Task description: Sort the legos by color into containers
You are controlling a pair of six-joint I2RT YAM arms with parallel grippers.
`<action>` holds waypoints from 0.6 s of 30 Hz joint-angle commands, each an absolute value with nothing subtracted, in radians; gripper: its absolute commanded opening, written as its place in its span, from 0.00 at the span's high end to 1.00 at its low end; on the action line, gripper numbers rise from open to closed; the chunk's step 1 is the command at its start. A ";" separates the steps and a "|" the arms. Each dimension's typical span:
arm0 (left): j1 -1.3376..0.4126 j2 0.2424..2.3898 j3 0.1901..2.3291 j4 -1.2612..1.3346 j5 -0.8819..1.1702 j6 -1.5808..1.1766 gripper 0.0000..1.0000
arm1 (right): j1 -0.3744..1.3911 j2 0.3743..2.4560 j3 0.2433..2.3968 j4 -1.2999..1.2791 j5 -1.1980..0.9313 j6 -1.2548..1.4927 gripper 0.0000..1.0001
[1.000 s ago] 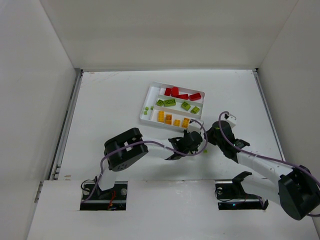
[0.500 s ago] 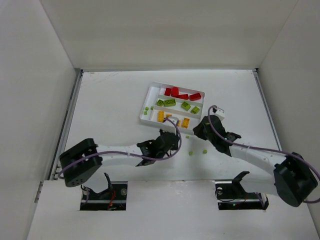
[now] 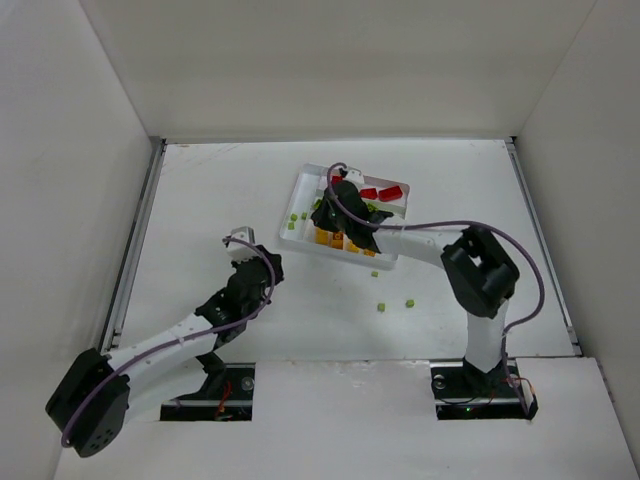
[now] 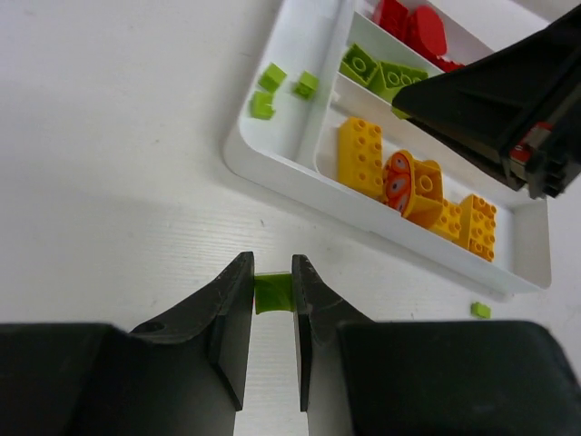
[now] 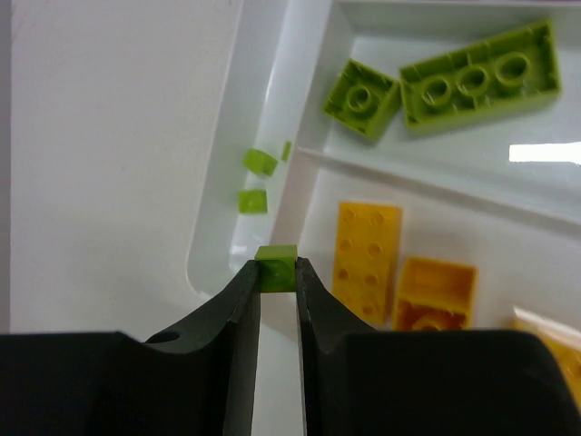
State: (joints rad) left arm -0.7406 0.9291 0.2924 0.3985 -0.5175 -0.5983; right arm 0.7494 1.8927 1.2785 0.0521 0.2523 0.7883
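The white tray [image 3: 300, 184] holds red bricks [image 3: 385, 192] in its far slot, lime green bricks [image 5: 477, 77] in the middle slot and yellow-orange bricks [image 5: 368, 259] in the near slot. Small green studs [image 5: 260, 162] lie in the narrow end slot. My right gripper [image 3: 320, 222] hangs over the tray's left end, shut on a small green stud [image 5: 276, 266] above the divider beside the end slot. My left gripper [image 3: 262, 268] is left of and nearer than the tray, low over the table, shut on another green stud [image 4: 272, 292].
Three loose green studs [image 3: 381, 307] [image 3: 409, 302] [image 3: 375, 273] lie on the white table in front of the tray; one shows in the left wrist view [image 4: 480, 310]. The right arm's forearm [image 3: 430, 240] reaches across the tray's near right side. White walls enclose the table.
My right gripper has swung from right of the tray to above its left end. My left gripper has pulled back leftward from the tray's front, away from the loose studs.
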 commanded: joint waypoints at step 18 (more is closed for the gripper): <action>-0.631 0.914 0.248 0.471 -0.426 -0.638 0.84 | 0.754 2.192 1.778 -0.137 0.362 0.723 0.58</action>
